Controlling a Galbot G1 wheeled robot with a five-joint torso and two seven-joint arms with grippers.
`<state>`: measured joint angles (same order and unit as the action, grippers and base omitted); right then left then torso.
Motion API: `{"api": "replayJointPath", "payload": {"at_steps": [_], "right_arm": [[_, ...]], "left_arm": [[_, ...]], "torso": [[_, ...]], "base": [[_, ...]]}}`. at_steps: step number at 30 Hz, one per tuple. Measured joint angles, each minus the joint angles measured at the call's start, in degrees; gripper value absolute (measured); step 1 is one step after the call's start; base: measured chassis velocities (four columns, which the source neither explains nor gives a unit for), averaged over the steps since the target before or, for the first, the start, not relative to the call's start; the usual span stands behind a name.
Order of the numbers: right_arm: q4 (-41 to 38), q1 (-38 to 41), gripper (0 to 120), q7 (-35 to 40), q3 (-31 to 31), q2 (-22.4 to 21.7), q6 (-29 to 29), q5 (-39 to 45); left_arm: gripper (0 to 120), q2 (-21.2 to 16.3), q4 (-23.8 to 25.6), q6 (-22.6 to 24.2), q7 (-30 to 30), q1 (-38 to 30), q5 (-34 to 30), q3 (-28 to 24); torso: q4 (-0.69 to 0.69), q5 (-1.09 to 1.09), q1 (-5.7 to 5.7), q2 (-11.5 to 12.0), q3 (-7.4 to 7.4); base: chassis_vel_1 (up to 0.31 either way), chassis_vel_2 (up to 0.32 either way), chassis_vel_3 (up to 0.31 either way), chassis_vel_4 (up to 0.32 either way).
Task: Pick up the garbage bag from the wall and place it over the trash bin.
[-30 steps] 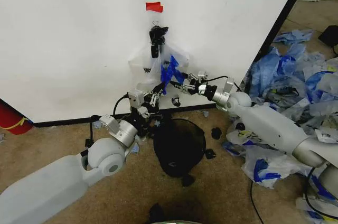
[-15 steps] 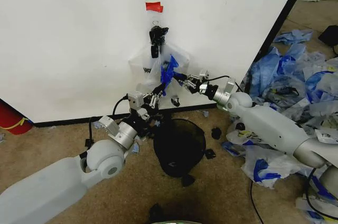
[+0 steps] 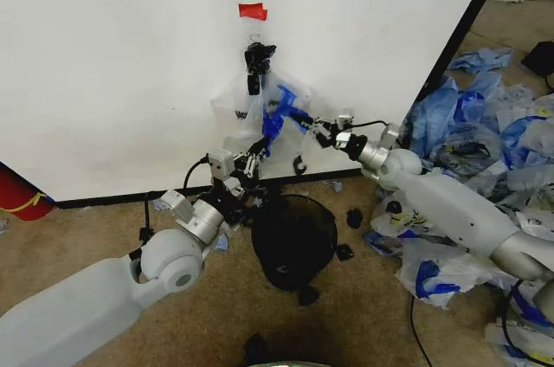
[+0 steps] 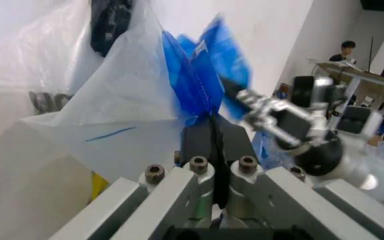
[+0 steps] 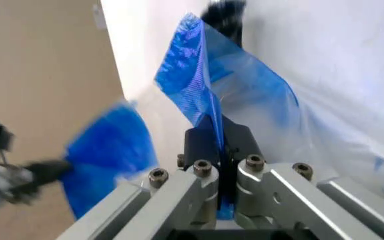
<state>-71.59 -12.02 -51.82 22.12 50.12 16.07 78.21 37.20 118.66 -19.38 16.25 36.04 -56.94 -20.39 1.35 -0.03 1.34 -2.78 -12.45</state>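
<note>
While the garbage bag (image 3: 251,103) hangs on the wall (image 3: 130,64), left gripper (image 3: 257,149) and right gripper (image 3: 305,119) each pinch a blue handle; trash bin (image 3: 294,237) remains uncovered.

— Where is the garbage bag (image 3: 260,107)?
— Centre of the head view, hanging flat on the wall (image 3: 121,64) from a dark clip, just under a red tape piece. It is thin, translucent white, with black print and blue handle loops pulled apart.

— And the trash bin (image 3: 294,237)?
— Lower centre, on the carpet below the bag, close to the wall's black base strip. Round, black wire mesh, tilted toward the camera.
</note>
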Motion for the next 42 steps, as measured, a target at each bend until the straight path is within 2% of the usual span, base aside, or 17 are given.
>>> {"api": "replayJointPath", "payload": {"at_steps": [2, 6, 8, 10, 21, 34, 42], "right_arm": [[-1.35, -2.3, 0, -0.3, -2.39, -1.67, -0.42, 1.6], [-1.65, -4.2, 0, -0.24, -4.16, -2.46, -0.47, 2.02], [-1.78, -5.76, 0, -0.38, -5.44, -2.95, -0.51, 2.04], [-2.04, -7.57, 0, -0.71, -6.35, -3.54, -0.57, 2.04], [-3.29, -10.09, 0, -0.5, -7.32, -3.7, -0.56, 1.73], [-7.4, -14.28, 0, -0.47, -7.82, -5.21, -0.57, 0.15], [-11.19, -18.33, 0, -0.27, -9.68, -7.37, -0.52, -1.09]], "left_arm": [[0, 0.0, -0.01, 0.0, 0.18, 0.12, -0.01, 0.08], [0, 0.02, -0.09, -0.01, 0.23, 0.23, -0.01, 0.09], [0, 0.0, -0.11, -0.01, 0.24, 0.45, 0.06, 0.13], [0, -0.2, -0.08, -0.01, 0.25, 0.91, 0.2, 0.35], [0, -0.59, 0.18, -0.13, 0.03, 2.34, 0.84, 0.54], [0, -1.68, 1.14, -0.58, -1.4, 8.64, 2.85, 4.37], [0, -2.78, 2.29, -0.96, -2.39, 13.09, 3.72, 8.55]], "torso": [[0.01, -0.05, 0.0, 0.0, 0.0], [-0.01, 0.0, 0.0, 0.0, 0.0], [0.0, -0.06, 0.0, 0.0, 0.0], [0.0, 0.01, 0.0, 0.0, 0.0], [0.0, -0.02, 0.0, 0.0, 0.0], [-0.01, -0.04, 0.0, 0.0, 0.0], [0.0, -0.03, 0.0, 0.0, 0.0]], "base": [[0.0, 0.0, 0.0, 0.0], [0.0, 0.0, 0.0, 0.0], [0.0, 0.0, 0.0, 0.0], [0.0, 0.0, 0.0, 0.0], [0.0, 0.0, 0.0, 0.0], [0.0, 0.0, 0.0, 0.0], [0.0, 0.0, 0.0, 0.0]]}}
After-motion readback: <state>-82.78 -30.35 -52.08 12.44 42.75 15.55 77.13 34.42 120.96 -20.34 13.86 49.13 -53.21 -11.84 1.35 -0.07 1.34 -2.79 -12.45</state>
